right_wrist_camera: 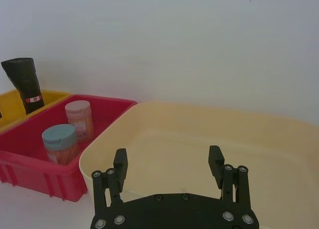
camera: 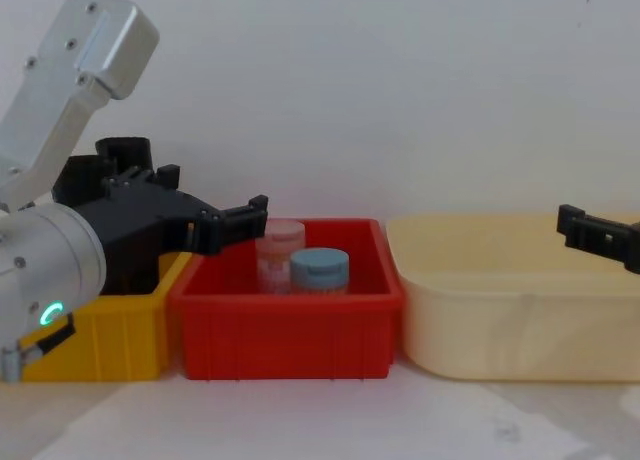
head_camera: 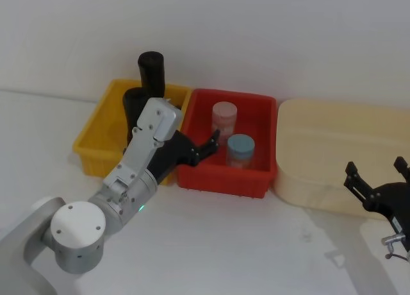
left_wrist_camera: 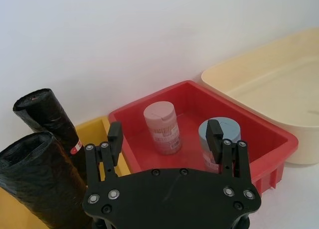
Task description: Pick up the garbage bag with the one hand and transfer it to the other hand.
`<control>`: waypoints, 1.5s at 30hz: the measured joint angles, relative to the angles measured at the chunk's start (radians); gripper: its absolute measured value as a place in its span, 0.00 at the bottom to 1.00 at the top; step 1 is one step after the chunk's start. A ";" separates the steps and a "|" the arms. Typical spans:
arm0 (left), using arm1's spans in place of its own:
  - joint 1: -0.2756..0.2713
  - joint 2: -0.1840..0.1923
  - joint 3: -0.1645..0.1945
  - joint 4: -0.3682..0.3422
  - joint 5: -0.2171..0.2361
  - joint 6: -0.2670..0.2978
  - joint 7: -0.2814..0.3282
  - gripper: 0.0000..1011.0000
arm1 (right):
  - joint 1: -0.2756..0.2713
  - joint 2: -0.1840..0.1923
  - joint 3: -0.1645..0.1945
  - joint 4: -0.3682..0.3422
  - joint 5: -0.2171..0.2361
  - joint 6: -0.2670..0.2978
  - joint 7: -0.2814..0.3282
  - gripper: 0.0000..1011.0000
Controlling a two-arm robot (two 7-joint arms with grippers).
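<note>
1. Yellow plastic makes the bin [head_camera: 96, 141] at the upper left of the head view. It stands on the white counter [head_camera: 224, 244].
2. The garbage bag [left_wrist_camera: 35, 184] is a black roll. It stands on end inside the yellow bin, and nothing holds it.
3. A second black roll [left_wrist_camera: 47, 117] with a small red and white label stands just behind the garbage bag in the same bin. In the head view its top sits higher in the frame.
4. The red bin [head_camera: 224, 179] sits right beside the yellow bin, in the middle of the head view. Two jars stand inside it, a pink-lid jar [head_camera: 224, 118] and a blue-lid jar [head_camera: 241, 151] close together.
5. A cream tub [head_camera: 314, 189] sits just beside the red bin, on the right side of the head view.
6. The left claw [head_camera: 206, 146] is on a silver arm [head_camera: 144, 147] with a green light [camera: 47, 313]. It hangs over the left part of the red bin, near the middle of the head view. Its two fingers are spread wide with nothing between them. The garbage bag is just beside the claw, not inside its fingers.
7. The right claw [head_camera: 377, 173] is at the lower right of the head view, in front of the cream tub. Its fingers are spread apart too, and it holds nothing.
</note>
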 joint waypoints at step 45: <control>0.095 0.163 -0.235 -0.253 -0.163 0.163 -0.133 0.99 | 0.308 -0.028 -0.055 0.142 0.137 0.246 0.209 0.99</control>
